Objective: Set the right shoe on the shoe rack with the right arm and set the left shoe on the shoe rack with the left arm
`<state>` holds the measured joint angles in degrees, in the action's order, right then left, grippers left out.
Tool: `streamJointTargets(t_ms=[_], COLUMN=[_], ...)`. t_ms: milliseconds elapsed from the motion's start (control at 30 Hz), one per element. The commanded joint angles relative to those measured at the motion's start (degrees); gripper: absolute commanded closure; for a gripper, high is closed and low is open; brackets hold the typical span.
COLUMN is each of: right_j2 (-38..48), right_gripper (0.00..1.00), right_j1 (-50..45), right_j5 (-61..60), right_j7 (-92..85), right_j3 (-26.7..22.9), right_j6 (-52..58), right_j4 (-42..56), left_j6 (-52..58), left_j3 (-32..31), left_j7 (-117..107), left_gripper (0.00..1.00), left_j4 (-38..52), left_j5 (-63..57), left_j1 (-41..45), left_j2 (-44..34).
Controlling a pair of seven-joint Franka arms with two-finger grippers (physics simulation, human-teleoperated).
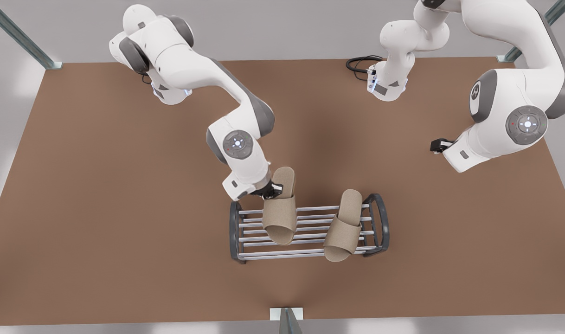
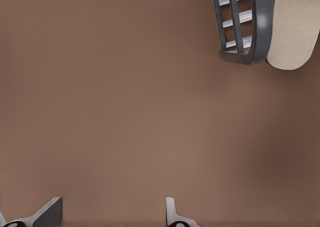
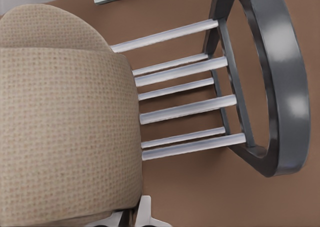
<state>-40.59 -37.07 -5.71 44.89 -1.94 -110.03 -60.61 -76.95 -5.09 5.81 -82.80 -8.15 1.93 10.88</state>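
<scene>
Right gripper (image 1: 269,190) clamping slipper (image 1: 279,214) over shoe rack (image 1: 238,232) (no labels), left gripper (image 1: 438,146) spread.

I saw two beige slippers (image 1: 279,217) (image 1: 344,232) with a fine woven speckle, one resting on and one held over a shoe rack (image 1: 377,218) of dark-grey arched ends and pale silver bars. The table (image 1: 101,208) was plain brown. Both arms (image 1: 194,74) (image 1: 519,93) were white with grey joints; a black cable (image 1: 359,62) lay coiled.

Worktop (image 1: 101,208): plain brown, flat.
Surround: pale grey floor (image 1: 273,28).
Corners: grey metal posts (image 1: 18,32).
Cable (image 1: 359,62): black, far edge.
</scene>
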Motion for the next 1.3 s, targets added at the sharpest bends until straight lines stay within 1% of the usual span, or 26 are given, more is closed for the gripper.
streamJointTargets(t_ms=[0,67,100,200,467,533,767,800,833,867,900,933,967,1000,1033,1067,1267], right_j2=[-1.07,-2.65,-3.36,-4.32,-4.76,-4.76,-3.88,-1.78,2.96,9.11,14.48,18.52,22.03,29.67,31.01,30.92,29.78], right_gripper=[0.79,0.79,0.79,0.79,0.79,0.0,0.0,0.0,0.0,0.0,0.0,0.0,0.0,0.0,0.0,0.0,0.0], right_j1=[0.16,0.16,0.16,0.07,-0.89,-1.25,0.07,2.61,6.13,11.93,20.36,28.26,32.48,41.96,43.84,43.93,44.63], right_j5=[0.35,0.35,0.26,0.26,0.43,0.44,1.58,1.23,0.79,-3.07,-2.91,1.46,7.8,9.75,9.84,9.58,9.75], right_j7=[11.27,11.09,10.83,10.13,10.39,10.3,8.9,4.86,-0.94,-11.56,-23.96,-34.4,-36.28,-35.84,-35.58,-34.0,-40.15], right_j3=[-0.08,-0.08,-1.05,-1.14,-1.22,-1.4,-0.87,-0.7,-0.7,-1.13,-1.14,-0.61,2.01,11.4,13.37,13.37,13.37], right_j6=[-6.07,-9.41,-10.47,-12.4,-13.55,-13.9,-12.67,-4.42,1.21,8.94,19.4,29.31,34.96,31.83,26.71,27.15,28.29], right_j4=[1.1,2.34,2.51,2.6,2.43,2.43,2.16,2.43,2.43,1.9,0.41,-1.09,-4.06,-16.79,-21.3,-21.13,-19.11], left_j6=[0.04,0.04,0.04,-0.22,0.04,0.04,0.92,1.01,1.27,1.27,1.19,1.01,0.83,0.83,0.31,-0.05,-1.36], left_j3=[-0.01,-0.01,-0.01,-0.01,-0.01,-0.01,-0.01,-0.1,-0.1,-0.1,-0.1,-0.1,-0.1,-0.01,-0.1,-0.1,-0.1], left_j7=[-0.1,-0.1,-0.1,-0.1,-0.1,-0.1,-0.1,-0.1,-0.1,-0.01,-0.1,-0.01,0.08,0.17,0.08,0.08,0.08], left_gripper=[0.0,0.0,0.0,0.0,0.0,0.0,0.0,0.0,0.0,0.0,0.0,0.0,0.0,0.0,0.0,0.0,0.0], left_j4=[0.01,0.01,0.01,0.01,0.01,0.01,0.01,0.01,0.01,0.1,0.27,0.45,0.63,0.71,2.56,2.65,3.44], left_j5=[-0.03,-0.03,-0.03,-0.03,-0.03,-0.03,-0.12,-0.12,-0.12,-0.12,-0.2,-0.29,-0.29,-0.2,-0.38,-1.61,-1.79], left_j1=[0.0,0.09,0.0,0.0,0.09,0.18,0.35,0.35,0.35,0.35,0.35,0.35,0.35,0.35,0.26,0.35,0.62], left_j2=[-0.07,0.02,0.02,0.02,0.02,0.02,-0.25,-0.42,-0.42,-0.51,-0.69,-0.69,-0.69,-0.95,-0.86,-0.95,-0.78])
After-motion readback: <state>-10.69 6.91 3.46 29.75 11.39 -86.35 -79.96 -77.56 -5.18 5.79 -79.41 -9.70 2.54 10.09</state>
